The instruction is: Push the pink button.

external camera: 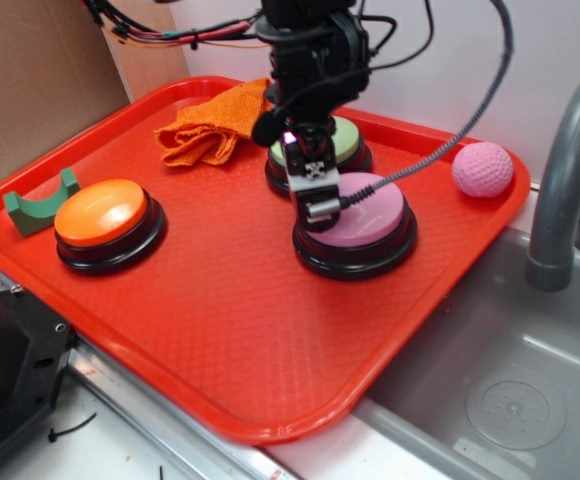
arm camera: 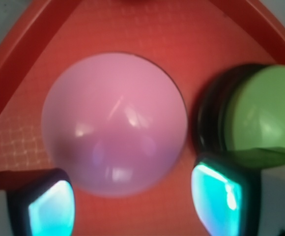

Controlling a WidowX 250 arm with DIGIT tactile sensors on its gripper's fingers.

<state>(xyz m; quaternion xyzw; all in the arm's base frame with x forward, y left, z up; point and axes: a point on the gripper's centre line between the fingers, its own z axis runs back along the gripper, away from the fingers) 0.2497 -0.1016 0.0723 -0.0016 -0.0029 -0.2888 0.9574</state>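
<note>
From where I stand, the gripper [external camera: 315, 200] hangs straight down over the near-left edge of the pink button [external camera: 366, 212], so low that I cannot tell whether it rests on the dome or hangs a hair above it. In the wrist view its two fingertips [arm camera: 51, 206] glow teal at the bottom corners with the pink dome bulging up between them, so the jaws stand well apart and hold nothing. The pink button [arm camera: 114, 123] itself is a big round dome, glossy pale pink with soft light streaks on top, sitting on a black circular base near the right-hand middle of the red tray [external camera: 220, 330]. Going left to right across the tray: a small green curved block [external camera: 38, 205] lies at the far left edge, then the orange button [external camera: 102, 212] just beside it, then a crumpled orange cloth [external camera: 210, 125] toward the back, then the green button [external camera: 345, 145] partly hidden behind the arm, just behind the pink one, then the pink button, and last a dimpled pink ball [external camera: 483, 168] at the tray's right back corner. In the wrist view the green button [arm camera: 265, 113] shows just to the right of the pink dome, their bases close together. Right of the tray a grey sink [external camera: 500, 370] and a grey faucet [external camera: 565, 180] stand.
</note>
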